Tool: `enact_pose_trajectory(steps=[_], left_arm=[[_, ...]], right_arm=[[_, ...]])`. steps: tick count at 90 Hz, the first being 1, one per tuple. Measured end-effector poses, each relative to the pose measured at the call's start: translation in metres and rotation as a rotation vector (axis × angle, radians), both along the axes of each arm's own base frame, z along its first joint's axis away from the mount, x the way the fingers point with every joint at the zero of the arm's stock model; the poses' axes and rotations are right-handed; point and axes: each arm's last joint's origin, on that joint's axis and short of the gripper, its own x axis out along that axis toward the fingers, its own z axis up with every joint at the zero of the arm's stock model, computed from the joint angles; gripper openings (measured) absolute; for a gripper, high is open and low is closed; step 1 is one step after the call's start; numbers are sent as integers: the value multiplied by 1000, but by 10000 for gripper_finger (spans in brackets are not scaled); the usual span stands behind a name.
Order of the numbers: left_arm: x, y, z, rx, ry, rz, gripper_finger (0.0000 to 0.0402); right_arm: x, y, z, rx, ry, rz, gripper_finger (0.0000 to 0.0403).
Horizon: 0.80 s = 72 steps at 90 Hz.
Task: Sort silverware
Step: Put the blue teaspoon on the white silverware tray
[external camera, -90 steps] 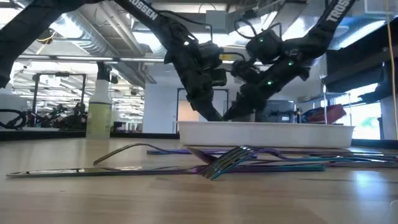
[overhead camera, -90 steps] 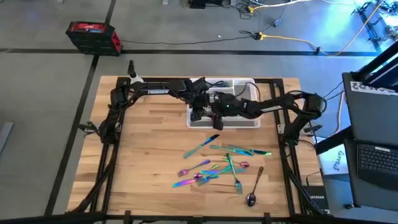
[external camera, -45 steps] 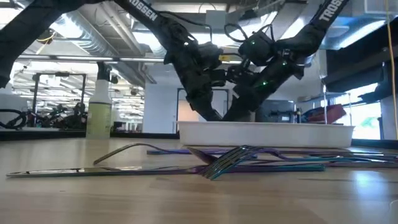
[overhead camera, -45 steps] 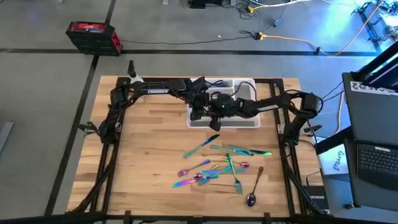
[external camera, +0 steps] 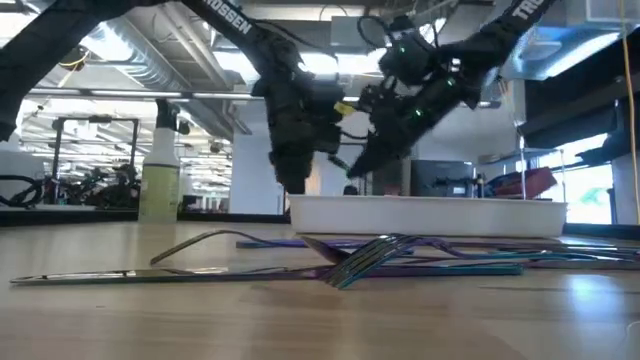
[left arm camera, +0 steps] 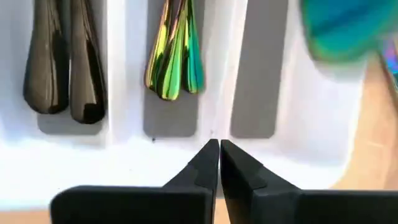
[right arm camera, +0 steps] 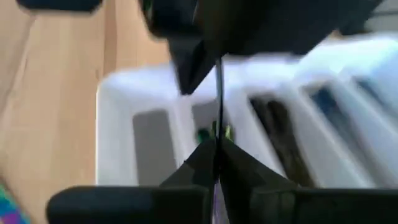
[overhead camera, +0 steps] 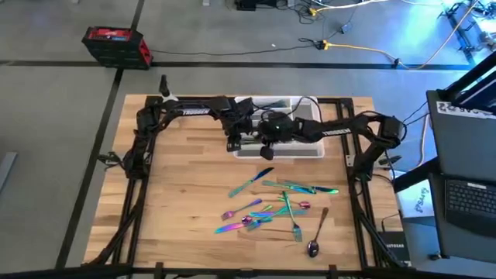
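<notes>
The white tray (overhead camera: 316, 149) stands at the table's far middle and holds dark handles (left arm camera: 62, 68) and iridescent handles (left arm camera: 174, 62) in separate compartments. Loose silverware (overhead camera: 279, 203) lies spread on the wood nearer the front, with a darker spoon (overhead camera: 316, 232) at its right. My left gripper (left arm camera: 214, 146) hangs shut over the tray's near left corner, with nothing between its fingers. My right gripper (right arm camera: 217, 144) is shut just above the tray (external camera: 430, 215), close beside the left one (external camera: 292, 185). A thin dark line stands beyond its tips; I cannot tell what that line is.
A spray bottle (external camera: 160, 170) stands at the table's far left corner. A blurred teal piece (left arm camera: 342, 31) shows past the tray's edge. Bare wood lies left of the silverware and along the front edge. A laptop (overhead camera: 469, 201) sits off the table's right side.
My right gripper has risen out of the tray and gone slightly left. My left gripper has also gone left, from over the tray to its near left corner. The loose silverware has stayed where it was.
</notes>
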Motion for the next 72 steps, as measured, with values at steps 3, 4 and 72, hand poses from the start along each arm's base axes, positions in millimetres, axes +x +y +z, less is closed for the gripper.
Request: enact_pose_trajectory(steps=[3,4,72], left_arm=[[-2,-1,4,-2,3,1,0],[-3,-1,6,-3,3,1,0],[-88,-39,23,102,-549,353,0]], right_arm=[[2,-1,5,-10,6,9,0],[3,-1,7,-14,11,14,0],[11,-36,-15,50,301,232,0]])
